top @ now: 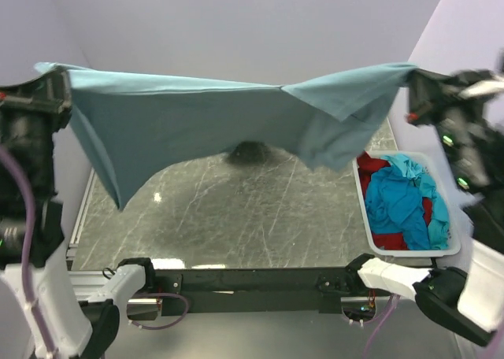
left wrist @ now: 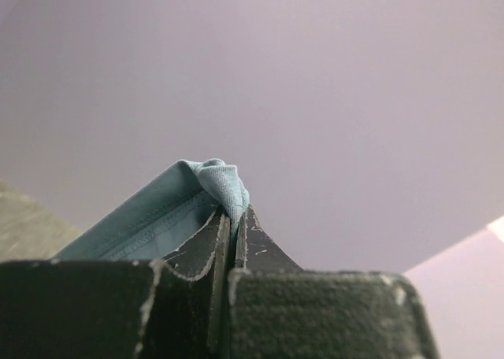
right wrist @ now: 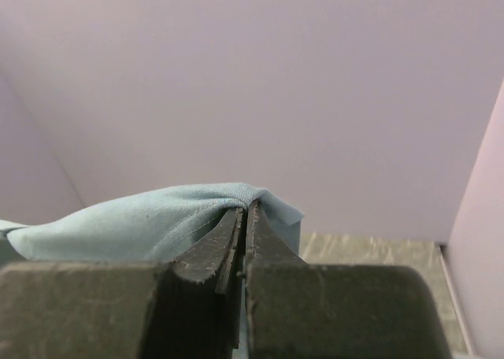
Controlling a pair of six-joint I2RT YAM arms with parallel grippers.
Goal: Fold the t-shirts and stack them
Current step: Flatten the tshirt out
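Observation:
The grey-blue t-shirt (top: 213,115) hangs stretched in the air between both grippers, high above the dark marble table (top: 236,217). My left gripper (top: 63,87) is shut on its left corner, whose hem (left wrist: 213,182) shows in the left wrist view at the tips of that gripper (left wrist: 235,216). My right gripper (top: 416,87) is shut on its right corner, where the cloth (right wrist: 157,221) bunches over the tips of that gripper (right wrist: 245,211). A turquoise-blue t-shirt (top: 402,198) and a dark red t-shirt (top: 374,170) lie crumpled in the bin.
A white plastic bin (top: 451,245) stands at the table's right edge. Pale walls close in the back and both sides. The arm bases and a black rail (top: 252,280) run along the near edge.

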